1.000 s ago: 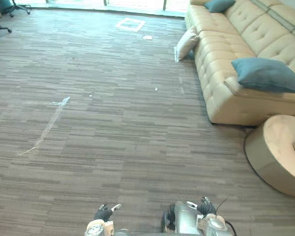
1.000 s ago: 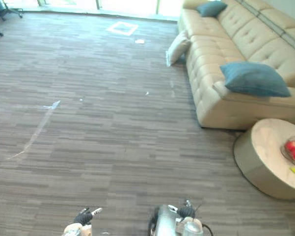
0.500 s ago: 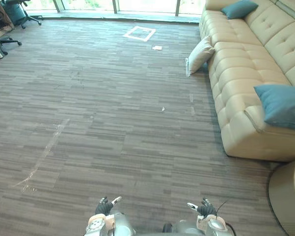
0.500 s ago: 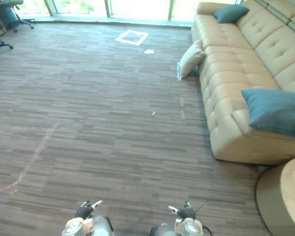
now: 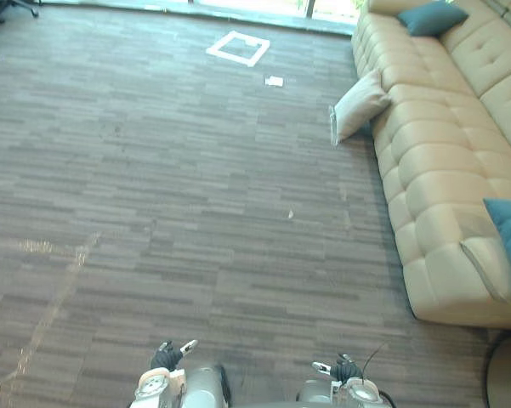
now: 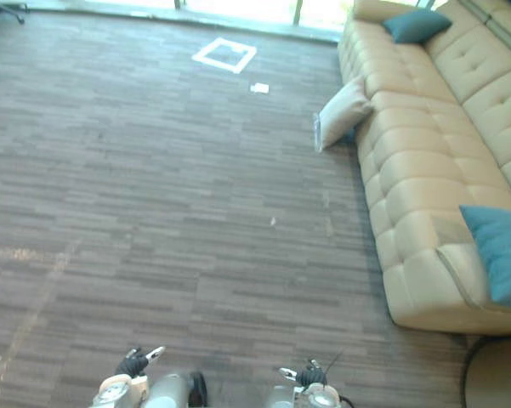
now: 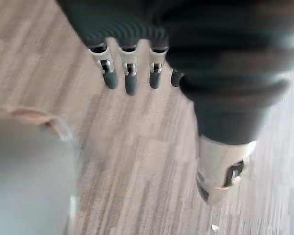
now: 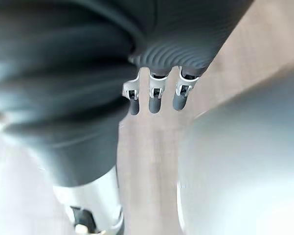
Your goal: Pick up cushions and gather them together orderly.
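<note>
while the left robot hand (image 5: 166,357) and right robot hand (image 5: 340,368) are hanging open and empty, the approach step seems in hand; a cushion (image 5: 360,104) is leaning against the sofa (image 5: 425,144) far ahead of the right one, calling for walking closer.

Bright daylight comes in from the windows (image 6: 238,5) at 12 o'clock, paling the floor (image 5: 136,34) nearby; shadows are soft.

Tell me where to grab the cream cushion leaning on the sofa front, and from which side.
Probably its free upper edge, coming from the open carpet side. The cream cushion stands on edge on the floor, tilted against the sofa, so its far face is blocked and its top is exposed.
</note>
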Tool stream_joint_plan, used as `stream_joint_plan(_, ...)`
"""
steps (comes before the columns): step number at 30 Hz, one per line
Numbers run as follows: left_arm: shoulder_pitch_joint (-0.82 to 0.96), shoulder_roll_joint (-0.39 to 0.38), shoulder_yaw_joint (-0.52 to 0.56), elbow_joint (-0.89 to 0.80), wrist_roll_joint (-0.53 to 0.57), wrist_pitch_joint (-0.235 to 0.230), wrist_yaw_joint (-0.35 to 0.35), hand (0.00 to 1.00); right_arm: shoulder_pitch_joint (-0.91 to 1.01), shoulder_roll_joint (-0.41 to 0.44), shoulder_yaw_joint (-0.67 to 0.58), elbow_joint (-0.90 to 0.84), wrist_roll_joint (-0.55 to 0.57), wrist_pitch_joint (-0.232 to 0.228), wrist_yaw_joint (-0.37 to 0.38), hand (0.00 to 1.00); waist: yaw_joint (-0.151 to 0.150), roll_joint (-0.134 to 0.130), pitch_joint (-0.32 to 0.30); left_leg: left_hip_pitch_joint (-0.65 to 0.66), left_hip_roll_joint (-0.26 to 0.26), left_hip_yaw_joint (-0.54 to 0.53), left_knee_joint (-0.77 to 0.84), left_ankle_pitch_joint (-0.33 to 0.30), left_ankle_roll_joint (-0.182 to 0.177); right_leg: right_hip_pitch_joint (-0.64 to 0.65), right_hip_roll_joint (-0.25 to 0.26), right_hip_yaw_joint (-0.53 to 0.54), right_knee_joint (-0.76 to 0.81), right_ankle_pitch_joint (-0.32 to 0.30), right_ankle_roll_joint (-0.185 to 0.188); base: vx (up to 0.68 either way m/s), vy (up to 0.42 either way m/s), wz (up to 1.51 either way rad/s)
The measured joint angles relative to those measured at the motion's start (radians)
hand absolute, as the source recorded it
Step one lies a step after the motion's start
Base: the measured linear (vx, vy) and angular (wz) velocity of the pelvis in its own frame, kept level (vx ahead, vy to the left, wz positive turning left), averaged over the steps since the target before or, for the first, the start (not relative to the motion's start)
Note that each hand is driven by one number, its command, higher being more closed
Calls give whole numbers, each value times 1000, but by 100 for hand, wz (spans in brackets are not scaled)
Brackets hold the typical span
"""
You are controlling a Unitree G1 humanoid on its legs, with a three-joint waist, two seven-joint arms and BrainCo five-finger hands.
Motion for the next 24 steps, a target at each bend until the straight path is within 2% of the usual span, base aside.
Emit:
stream_joint_plan(1, -1, 0, -7, 3, 0, 0, 0, 0, -3, -1, 0, -9, 0, 0, 1, 0, -7, 0, 0, 25, 0, -1, -21, -2, -4, -40, 7, -28, -68, 1, -3, 541, -33, 33)
stream_joint_plan(2, -10, -5, -11, 16, 1, 1, -1, 0, -11, 1, -14, -21, 1, 0, 6, 0, -20, 3, 0, 60, 8, 2, -53, -12, -21, -92, 14, -88, -242, 36, -3, 551, -79, 40)
stream_joint_plan(3, -14, -15, -12, 20, 7, 5, 0, 0, -9, 2, -23, -37, 1, 1, 6, 0, -23, 5, 3, 107, 13, 1, -81, -28, -47, -111, 27, -135, -442, 112, 0, 572, -101, 41)
stream_joint_plan(4, -13, -18, -13, 20, 10, 5, -1, 0, -8, 2, -26, -38, 0, 2, 6, 0, -23, 4, 2, 129, 13, 1, -93, -35, -57, -115, 34, -145, -524, 152, 3, 791, -150, 41)
stream_joint_plan(5, -6, -30, -11, 22, 18, 7, -1, 0, -2, 1, -36, -47, 0, 3, 6, 0, -28, 11, 3, 197, 13, -4, -115, -57, -86, -105, 59, -125, -587, 297, -28, 557, -110, 27)
stream_joint_plan(6, -6, -37, -10, 23, 19, 7, -1, 0, -2, -2, -39, -49, -1, 2, 6, 0, -29, 12, 2, 209, 16, -8, -117, -58, -87, -101, 66, -118, -576, 325, -44, 869, -163, 18)
stream_joint_plan(7, -5, -60, -5, 28, 32, 6, -3, 0, -5, -4, -54, -53, -2, 3, 7, 0, -22, 42, -7, 233, 46, -6, -83, -41, -110, -119, 74, -89, -463, 273, -80, 696, -163, 4)
stream_joint_plan(8, -9, -81, -5, 29, 40, 6, -5, 0, -6, -7, -72, -70, -2, 4, 8, 0, -27, 70, -8, 212, 80, -29, 40, -15, -144, -116, 73, -98, -374, 189, -94, 821, -206, 2)
stream_joint_plan(9, -9, -88, -2, 29, 42, 6, -5, 0, -4, -7, -73, -78, -2, 6, 8, 0, -30, 76, -11, 189, 94, -38, 103, -5, -150, -110, 72, -105, -357, 167, -96, 637, -204, 4)
stream_joint_plan(10, -17, -107, 37, 24, 55, 6, -6, 0, -1, -6, -74, -94, -4, 12, 8, 0, -31, 102, -6, 92, 150, -77, 365, 73, -160, -67, 86, -119, -343, 117, -103, 620, -170, -5)
stream_joint_plan(11, -16, -124, 61, 8, 57, 6, -6, 0, -1, -15, -66, -94, -4, 19, 7, 0, -27, 118, 3, -29, 225, -104, 654, 200, -161, 9, 120, -121, -368, 79, -108, 612, -132, -10)
stream_joint_plan(13, -11, -127, 80, -18, 57, 6, -7, 0, 1, -12, -62, -90, -3, 28, 5, 0, -24, 133, 7, -122, 293, -89, 873, 175, -148, 109, 155, -112, -410, 47, -112, 542, -46, -21)
stream_joint_plan(14, -3, -120, 94, -43, 57, 6, -4, 0, 3, -2, -46, -93, -1, 29, 3, 0, -17, 114, 16, -196, 320, -58, 944, 127, -120, 210, 174, -101, -474, 16, -112, 717, -42, -18)
stream_joint_plan(15, -2, -105, 92, -55, 55, 3, -6, 0, 12, 10, -40, -87, 0, 31, 3, 0, -9, 90, 12, -277, 318, -24, 887, 81, -95, 295, 180, -87, -547, 8, -102, 695, -41, -12)
stream_joint_plan(16, -1, -97, 92, -59, 53, -4, -6, 0, 13, 11, -33, -79, 2, 32, 3, 0, -6, 85, 11, -314, 305, -9, 823, 61, -90, 320, 180, -78, -579, 7, -100, 546, -6, -33)
stream_joint_plan(17, 4, -82, 92, -61, 47, -7, -5, 0, 0, 6, -29, -49, 2, 28, 4, 0, 5, 57, 4, -370, 244, 4, 587, 47, -93, 369, 170, -41, -635, 3, -93, 535, 61, -78)
stream_joint_plan(18, 9, -78, 93, -62, 27, -14, -3, 0, -13, 8, -29, -25, 1, 26, 4, 0, 27, 60, 4, -403, 190, -14, 317, 83, -117, 403, 158, -4, -665, -9, -71, 692, 160, -104)
stream_joint_plan(19, 11, -78, 92, -61, 21, -18, -2, 0, -13, 4, -28, -22, 0, 24, 3, 0, 39, 75, 4, -414, 167, -37, 120, 144, -147, 435, 158, 19, -693, -19, -54, 600, 207, -106)
stream_joint_plan(20, 15, -78, 92, -59, 7, -20, -1, 0, -7, 1, -27, -10, -1, 21, 1, 0, 49, 84, -1, -430, 158, -59, 35, 229, -166, 464, 162, 49, -721, -29, -35, 691, 268, -113)
stream_joint_plan(21, 21, -70, 90, -56, 0, -23, 0, 0, -5, -1, -14, 15, -2, 25, -7, 0, 60, 84, -12, -429, 140, -68, 63, 327, -116, 507, 154, 110, -759, -38, -9, 589, 230, -90)
stream_joint_plan(22, 20, -58, 91, -52, -3, -23, -1, 0, -9, 7, -6, 24, -2, 24, -8, 0, 56, 73, -15, -434, 129, -74, 87, 322, -90, 515, 138, 127, -773, -35, -5, 759, 258, -61)
stream_joint_plan(23, 4, -36, 91, -40, -1, -22, 1, 0, -7, 18, 4, 39, -2, 24, -8, 0, 32, 29, -24, -457, 118, -59, 168, 275, -61, 524, 107, 156, -783, 8, 7, 736, 263, -23)
stream_joint_plan(24, -2, -23, 115, -45, -5, -24, -5, 0, -11, 21, 10, 36, -6, 24, -9, 0, 41, 29, -15, -512, 157, -52, 337, 237, -20, 529, 110, 186, -765, 76, 26, 709, 271, -28)
